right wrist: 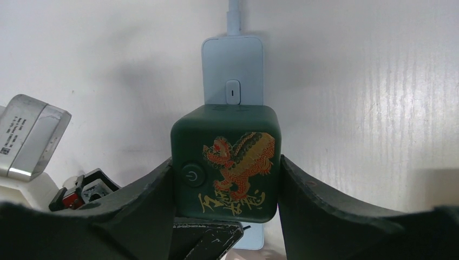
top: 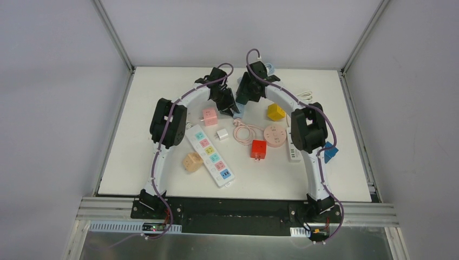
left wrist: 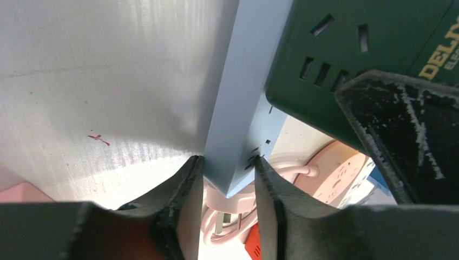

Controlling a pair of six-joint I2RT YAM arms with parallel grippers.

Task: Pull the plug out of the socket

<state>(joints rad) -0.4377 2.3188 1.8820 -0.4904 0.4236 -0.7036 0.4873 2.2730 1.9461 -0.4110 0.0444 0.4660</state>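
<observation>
Green plug [right wrist: 224,157] is sitting in the blue power strip [right wrist: 233,70] at the surface's [right wrist: 379,81] far middle, right end effector [right wrist: 225,176] clamping its sides, left end effector [left wrist: 227,167] pinching the strip's end, so the pull is probably running square to the strip's length.

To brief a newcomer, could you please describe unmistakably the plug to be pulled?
At the white table's far middle, the left gripper pinches a pale blue plastic power strip. On it, clamped in the right gripper, sits the dark green cube plug; unlike the yellow cube nearby, it carries a red-and-gold dragon.
</observation>
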